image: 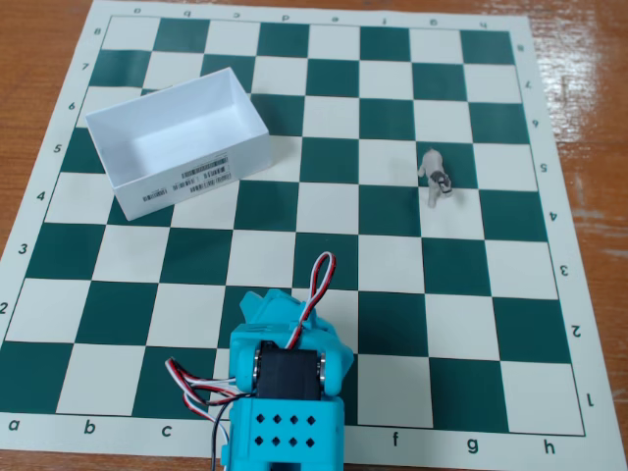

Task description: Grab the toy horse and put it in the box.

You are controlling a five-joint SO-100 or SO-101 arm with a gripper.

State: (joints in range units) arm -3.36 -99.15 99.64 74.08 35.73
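In the fixed view, the toy horse (436, 175) is seen standing on the chessboard (392, 255) at about two o'clock from the centre, straddling a white and a green square. The box (179, 141) is placed at ten o'clock, well apart from it, labels facing six o'clock. The turquoise arm (285, 392) is found at six o'clock; the gripper's state cannot be told.

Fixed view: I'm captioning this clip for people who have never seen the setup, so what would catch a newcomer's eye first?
The green-and-cream chessboard mat fills almost the whole picture, on a wooden table. A turquoise robot arm rises at the bottom centre, trailing red, white and black wires. An open white box sits upper left, and a tiny toy horse stands alone at right.
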